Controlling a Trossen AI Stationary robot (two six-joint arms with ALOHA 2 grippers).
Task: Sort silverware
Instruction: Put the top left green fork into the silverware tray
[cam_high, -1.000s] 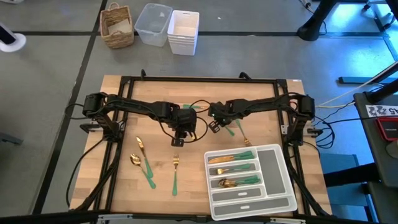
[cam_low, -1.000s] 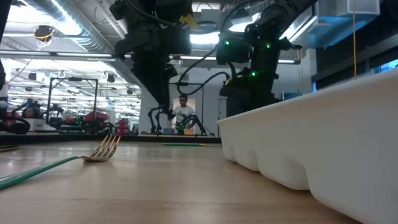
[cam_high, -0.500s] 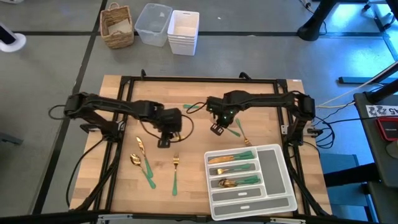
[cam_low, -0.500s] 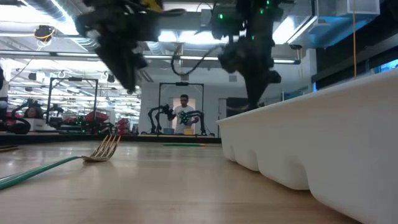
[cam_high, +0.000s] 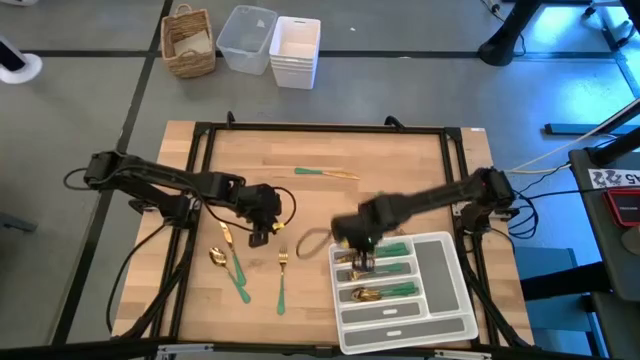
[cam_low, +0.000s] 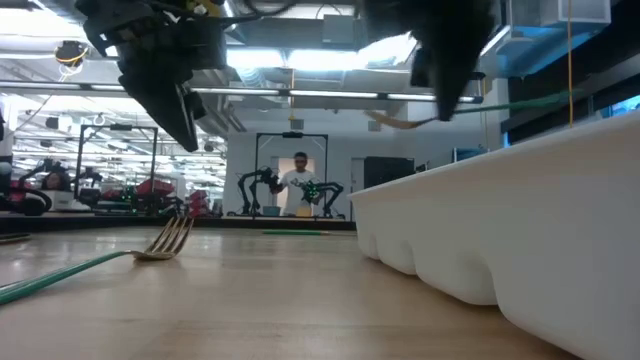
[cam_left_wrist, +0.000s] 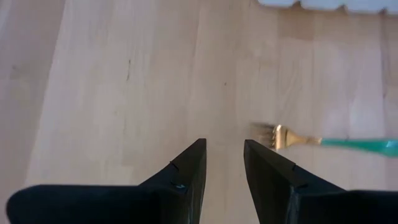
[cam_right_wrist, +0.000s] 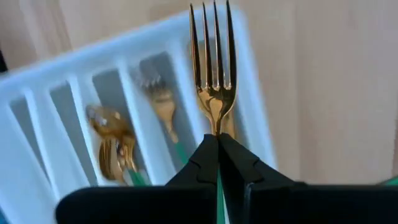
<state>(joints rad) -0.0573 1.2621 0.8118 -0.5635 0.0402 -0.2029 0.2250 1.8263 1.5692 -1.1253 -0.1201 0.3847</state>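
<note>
Nearest the table's front edge, the white compartmented plastic tray (cam_high: 452, 300) holds gold-headed, green-handled cutlery in its slots, and the right gripper (cam_right_wrist: 217, 146) hangs over its far-left corner, fingers pinched tight on a gold fork with a slim green handle (cam_right_wrist: 213, 68); only the right wrist view shows its tines clearly. Left of the tray, a second gold fork (cam_left_wrist: 277, 135) lies flat on the wooden table (cam_high: 320, 200). The left gripper (cam_left_wrist: 224, 165) hovers beside it, fingers narrowly parted and empty. Farther back, one green-handled utensil (cam_high: 325, 173) lies alone.

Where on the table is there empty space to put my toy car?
Bare wood lies between the knife at the far edge and the left gripper. Crowded: forks and spoons front left, tray front right, where the right gripper holds a fork.
</note>
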